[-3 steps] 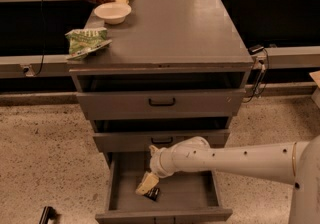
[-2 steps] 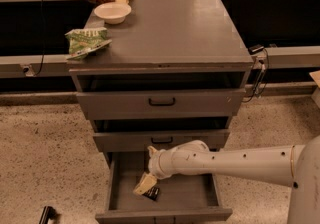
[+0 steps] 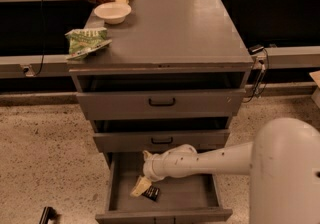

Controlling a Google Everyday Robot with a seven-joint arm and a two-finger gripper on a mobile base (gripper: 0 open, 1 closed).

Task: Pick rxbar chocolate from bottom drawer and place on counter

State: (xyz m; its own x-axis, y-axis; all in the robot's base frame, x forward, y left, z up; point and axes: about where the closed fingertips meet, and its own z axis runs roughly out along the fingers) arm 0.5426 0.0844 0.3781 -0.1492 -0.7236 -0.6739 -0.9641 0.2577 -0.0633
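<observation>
A: Where is the rxbar chocolate [image 3: 151,193]?

B: It lies flat on the floor of the open bottom drawer [image 3: 192,199], toward the front left. I judge it light, thin and a little bendy, with a slick wrapper. It is better to take it across its narrow width.

A: And the gripper [image 3: 141,186]?

B: It is down in the drawer, against the bar's left end. It is open, not clamped on the bar. Farther back, the counter [image 3: 175,28] carries a green snack bag [image 3: 86,42].
</observation>
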